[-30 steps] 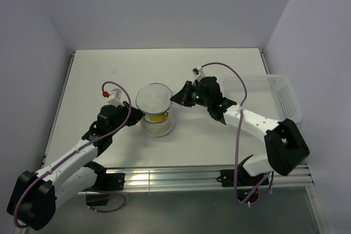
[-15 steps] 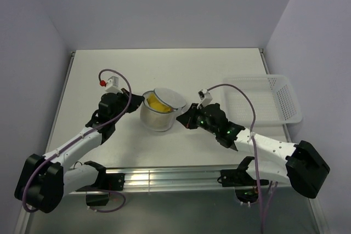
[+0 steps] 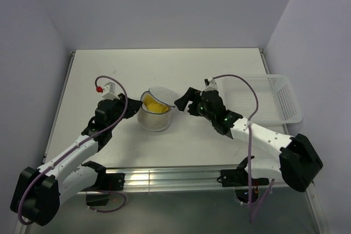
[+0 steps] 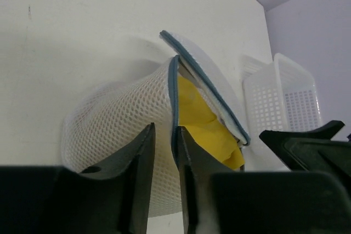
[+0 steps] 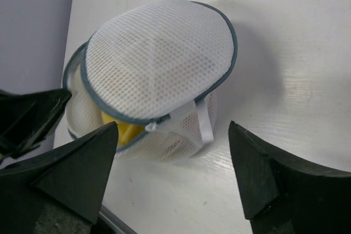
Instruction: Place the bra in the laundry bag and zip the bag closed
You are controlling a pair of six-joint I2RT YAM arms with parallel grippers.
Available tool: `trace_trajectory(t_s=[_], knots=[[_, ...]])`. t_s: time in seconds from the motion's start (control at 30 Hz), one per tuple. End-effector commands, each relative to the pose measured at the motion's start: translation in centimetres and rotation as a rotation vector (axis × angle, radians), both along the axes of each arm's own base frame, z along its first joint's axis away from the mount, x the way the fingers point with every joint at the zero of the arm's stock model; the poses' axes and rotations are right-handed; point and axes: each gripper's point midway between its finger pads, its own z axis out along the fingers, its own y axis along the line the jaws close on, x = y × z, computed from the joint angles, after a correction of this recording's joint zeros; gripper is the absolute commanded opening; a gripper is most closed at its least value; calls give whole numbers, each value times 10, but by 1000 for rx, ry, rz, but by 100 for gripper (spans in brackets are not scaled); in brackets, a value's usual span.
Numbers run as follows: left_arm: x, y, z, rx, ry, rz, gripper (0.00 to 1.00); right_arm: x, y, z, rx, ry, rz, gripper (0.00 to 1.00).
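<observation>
Lab bench between plain walls

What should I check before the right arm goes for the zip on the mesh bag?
1. The bra is in the laundry bag: ok, yellow fabric shows inside.
2. Fabric is clear of the zip track: cannot tell, it lies close to the rim.
3. The left gripper holds the bag: not ok, jaws slightly open around the mesh wall at the rim.
4. The right gripper is free: ok, jaws wide open, facing the bag, touching nothing.
5. The lid is down: not ok, it gapes toward the left arm.
6. The zip pull is located: cannot tell.
</observation>
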Motion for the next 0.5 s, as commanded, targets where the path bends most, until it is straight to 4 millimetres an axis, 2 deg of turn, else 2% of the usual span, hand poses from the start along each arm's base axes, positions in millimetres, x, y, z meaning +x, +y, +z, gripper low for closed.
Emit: trace_trajectory(t_s=[0.0, 0.03, 0.1, 0.13, 0.2, 0.23, 0.3, 0.37, 0.4, 0.47], knots=[[3, 0, -2, 2, -14, 1, 31, 19, 10, -6, 74, 65, -17, 90], [4, -1, -3, 3, -15, -1, 32, 22, 16, -3, 111, 62, -10, 91], [4, -2, -8, 8, -5, -11, 33, 25, 21, -14, 138, 100, -16, 92], [4, -3, -8, 4, -8, -15, 33, 26, 26, -11, 189, 111, -15, 93], [2, -3, -13, 3, 3, -16, 29, 25, 29, -18, 234, 150, -27, 97], [2, -3, -13, 3, -1, -17, 27, 27, 32, -15, 264, 144, -27, 99], [1, -2, -18, 7, 9, -14, 18, 27, 38, -19, 299, 170, -16, 100], [1, -2, -20, 15, 14, -15, 6, 31, 45, -10, 345, 149, 2, 100], [1, -2, -22, 17, 19, -15, 5, 32, 48, -15, 354, 171, 1, 99], [2, -2, -22, 24, 16, -17, 0, 36, 56, -8, 388, 156, 22, 94]])
